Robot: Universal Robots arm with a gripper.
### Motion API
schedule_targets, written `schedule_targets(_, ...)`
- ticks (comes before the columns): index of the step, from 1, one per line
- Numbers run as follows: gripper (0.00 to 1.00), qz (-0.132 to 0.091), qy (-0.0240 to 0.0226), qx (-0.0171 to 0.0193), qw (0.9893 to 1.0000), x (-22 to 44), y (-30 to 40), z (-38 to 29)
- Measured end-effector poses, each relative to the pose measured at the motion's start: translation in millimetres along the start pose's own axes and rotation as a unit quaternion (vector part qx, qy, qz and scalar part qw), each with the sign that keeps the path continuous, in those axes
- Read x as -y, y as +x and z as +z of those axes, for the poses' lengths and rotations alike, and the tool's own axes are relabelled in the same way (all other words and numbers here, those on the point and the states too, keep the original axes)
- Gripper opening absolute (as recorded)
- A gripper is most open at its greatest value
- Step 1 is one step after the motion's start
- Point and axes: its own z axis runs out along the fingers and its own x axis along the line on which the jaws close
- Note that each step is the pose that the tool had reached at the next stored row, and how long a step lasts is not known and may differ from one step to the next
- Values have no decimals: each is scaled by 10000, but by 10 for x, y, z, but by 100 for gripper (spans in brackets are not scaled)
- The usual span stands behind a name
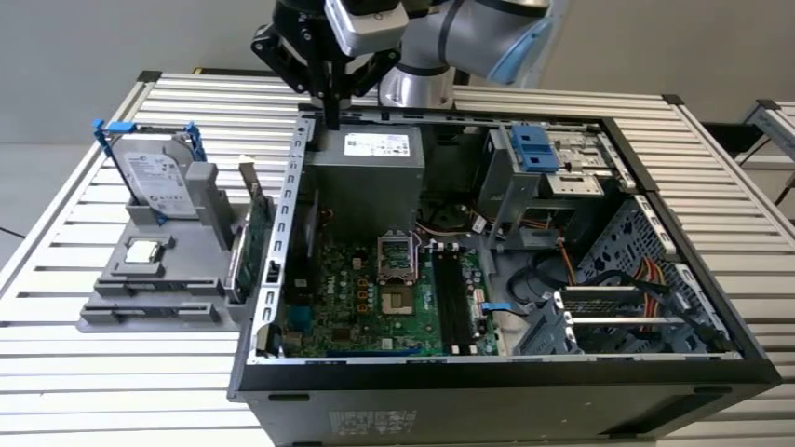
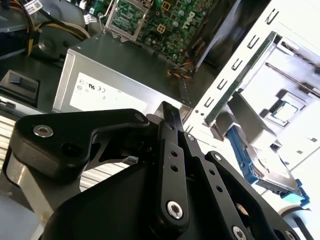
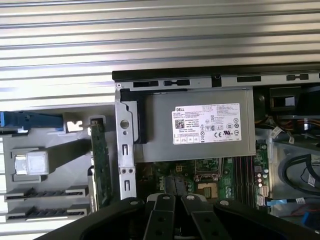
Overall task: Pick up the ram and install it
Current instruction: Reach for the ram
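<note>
A wide table of silver metal slats holds everything. On it, under and in front of the pincer, lies a big black desktop computer case with its side panel off and its inside open to view.

A grey-and-blue robot arm reaches in from behind the case. Its black two-fingered pincer points straight down. In the exterior view and the second wrist view the fingers are together, with nothing between them.

Directly under the pincer's tips sits a boxy grey metal power supply. It carries a white sticker covered in small black print and symbols. Beyond the power supply, farther from the pincer, the green motherboard lies flat in the case.

To the exterior view's left of the pincer, outside the case, stands a grey plastic parts rack. A silver hard drive stands upright in it, with a white printed label on its face. At the rack's edge nearest the case, a green expansion card stands on edge.

The ram, as far as I can make out, is the thin dark strip on edge just beside that card. It is well apart from the pincer, and the two boards are hard to tell apart.

A small square silver processor chip lies flat on the rack.
</note>
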Motion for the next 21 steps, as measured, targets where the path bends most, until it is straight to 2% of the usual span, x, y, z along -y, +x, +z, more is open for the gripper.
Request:
schedule_targets(12,0,0,0,0,10000,15,212,-5)
schedule_targets(21,0,-4,1,-20,10000,25,352,-8)
